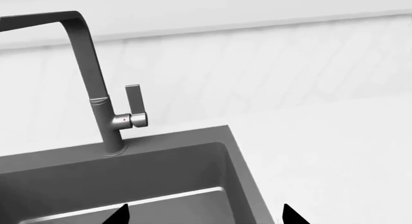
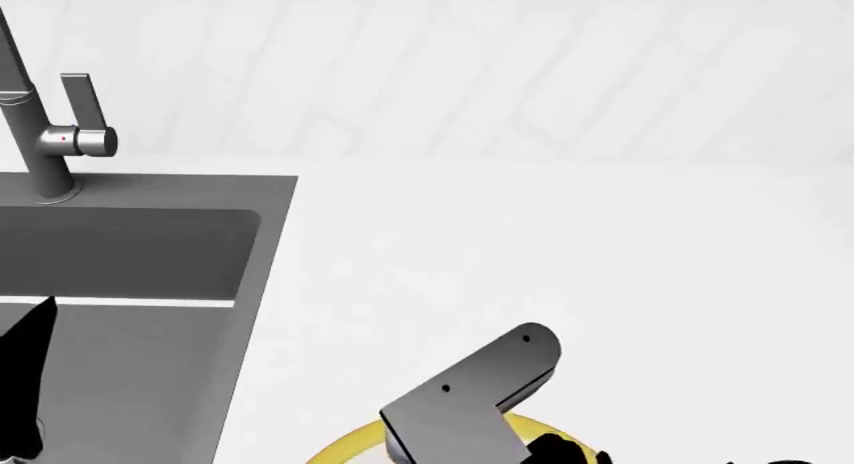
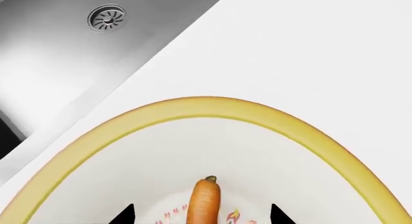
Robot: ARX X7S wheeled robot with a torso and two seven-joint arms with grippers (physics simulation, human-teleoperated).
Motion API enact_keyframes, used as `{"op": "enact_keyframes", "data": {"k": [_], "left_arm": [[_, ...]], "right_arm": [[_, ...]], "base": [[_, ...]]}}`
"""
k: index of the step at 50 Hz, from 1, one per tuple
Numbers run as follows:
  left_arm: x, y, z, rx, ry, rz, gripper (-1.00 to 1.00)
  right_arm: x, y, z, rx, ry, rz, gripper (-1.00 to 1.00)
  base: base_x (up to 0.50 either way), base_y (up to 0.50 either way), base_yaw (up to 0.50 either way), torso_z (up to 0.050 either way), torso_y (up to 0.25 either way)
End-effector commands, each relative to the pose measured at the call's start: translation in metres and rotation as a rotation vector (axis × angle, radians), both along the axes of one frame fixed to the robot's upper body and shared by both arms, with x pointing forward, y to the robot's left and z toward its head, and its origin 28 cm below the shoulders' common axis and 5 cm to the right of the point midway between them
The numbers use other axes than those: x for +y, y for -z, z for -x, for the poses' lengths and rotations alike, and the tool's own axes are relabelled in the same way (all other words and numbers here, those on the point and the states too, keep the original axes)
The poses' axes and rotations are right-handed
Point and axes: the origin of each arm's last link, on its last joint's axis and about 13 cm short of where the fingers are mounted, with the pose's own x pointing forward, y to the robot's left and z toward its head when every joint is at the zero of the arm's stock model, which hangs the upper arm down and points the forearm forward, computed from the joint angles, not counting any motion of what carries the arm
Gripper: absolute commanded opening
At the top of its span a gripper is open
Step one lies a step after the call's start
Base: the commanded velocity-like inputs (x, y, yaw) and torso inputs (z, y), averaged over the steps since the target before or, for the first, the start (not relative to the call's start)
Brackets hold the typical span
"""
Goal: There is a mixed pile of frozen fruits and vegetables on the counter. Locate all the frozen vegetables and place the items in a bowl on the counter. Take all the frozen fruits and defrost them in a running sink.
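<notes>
Carrot [image 3: 204, 201] placement step: right hand [image 3: 200, 215] spread above bowl [image 3: 212, 104], carrot between tips, grip unclear; left hand [image 1: 204, 215] released over sink [image 1: 161, 161]; next, retract & fetch remaining veg.

Sink to my left, bowl near and right of it, carrot in the bowl.

The sink [image 2: 147, 284] is set into the counter [image 2: 574, 244] on the left, its faucet [image 2: 34, 134] at the far edge and its drain [image 3: 107, 17] in the basin floor. The bowl [image 3: 270, 115] sits on the counter just right of the sink, at the near edge of my head view. The carrot [image 3: 204, 200] is in the bowl, between the fingertips of my right gripper [image 3: 200, 215]. My left gripper [image 1: 204, 215] hangs over the sink basin.
</notes>
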Motion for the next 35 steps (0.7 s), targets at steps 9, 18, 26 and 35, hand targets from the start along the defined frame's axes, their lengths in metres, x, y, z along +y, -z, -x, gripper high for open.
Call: {"op": "enact_keyframes", "data": {"k": [9, 18, 26, 35], "left_arm": [[-0.003, -0.005, -0.001, -0.041, 0.025, 0.07, 1.0], [-0.003, -0.004, 0.0, -0.051, 0.033, 0.091, 1.0], [0.006, 0.002, 0.003, -0.035, -0.008, 0.106, 1.0], [0.012, 0.002, 0.011, -0.023, -0.006, 0.075, 1.0]], "right_arm": [[-0.012, -0.04, 0.019, -0.141, 0.044, -0.134, 1.0], [-0.024, -0.048, 0.034, -0.421, 0.052, -0.228, 1.0], [-0.049, -0.044, 0.036, -0.65, 0.24, -0.358, 1.0], [-0.078, -0.045, 0.037, -0.686, 0.401, -0.37, 1.0]], "base": [[0.0, 0.0, 0.0, 0.0, 0.0], [0.0, 0.0, 0.0, 0.0, 0.0], [0.0, 0.0, 0.0, 0.0, 0.0], [0.0, 0.0, 0.0, 0.0, 0.0]]}}
